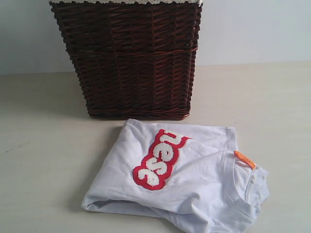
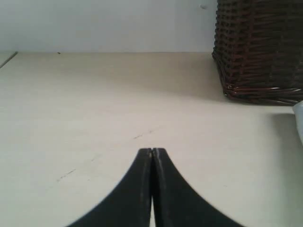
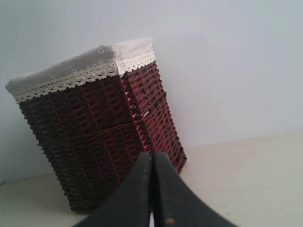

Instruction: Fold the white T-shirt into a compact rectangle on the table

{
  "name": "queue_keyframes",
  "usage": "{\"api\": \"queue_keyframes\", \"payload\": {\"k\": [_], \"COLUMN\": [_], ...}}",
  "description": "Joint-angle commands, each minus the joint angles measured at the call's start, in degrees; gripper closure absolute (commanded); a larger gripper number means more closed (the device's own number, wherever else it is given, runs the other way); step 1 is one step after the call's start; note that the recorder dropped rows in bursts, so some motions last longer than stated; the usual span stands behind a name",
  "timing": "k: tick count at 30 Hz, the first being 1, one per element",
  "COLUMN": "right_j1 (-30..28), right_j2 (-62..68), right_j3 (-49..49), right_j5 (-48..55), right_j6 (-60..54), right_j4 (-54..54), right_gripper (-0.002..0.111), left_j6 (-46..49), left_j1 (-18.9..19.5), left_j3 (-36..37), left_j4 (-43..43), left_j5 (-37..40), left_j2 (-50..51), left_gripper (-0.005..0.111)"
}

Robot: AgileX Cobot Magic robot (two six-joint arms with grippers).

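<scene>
Across the exterior view, the white T-shirt (image 1: 194, 189) lies loosely folded on the table (image 1: 43, 160), at 6 o'clock from the wicker basket (image 1: 136, 63), its orange tag (image 1: 244, 159) at 3 o'clock of the red-edged letters (image 1: 160, 158). Left wrist view: the left pincer (image 2: 152, 150) is clenched on nothing above bare table. Right wrist view: the right pincer (image 3: 152, 153) is clenched empty, facing the basket.

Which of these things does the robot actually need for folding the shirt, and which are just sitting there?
Part of the job:
- white T-shirt, lying loosely folded
- table under it
- left gripper and right gripper, both shut and empty

Just standing about:
- wicker basket, behind the shirt
</scene>
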Motion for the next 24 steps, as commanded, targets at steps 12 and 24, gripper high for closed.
{"api": "queue_keyframes", "payload": {"k": [12, 24], "right_j1": [-0.2, -13.6], "right_j2": [-0.3, -0.3], "right_j3": [1.2, 2.4], "right_j5": [-1.6, 4.4], "right_j6": [-0.1, 1.9], "right_j4": [-17.7, -26.7], "right_gripper": [0.108, 0.108], "left_j6": [-0.2, -0.2], "left_j1": [0.1, 0.1], "left_j3": [0.0, 0.0], "left_j4": [-0.5, -0.5], "left_j5": [0.1, 0.1], "left_j2": [-0.3, -0.3], "left_gripper": [0.107, 0.107]}}
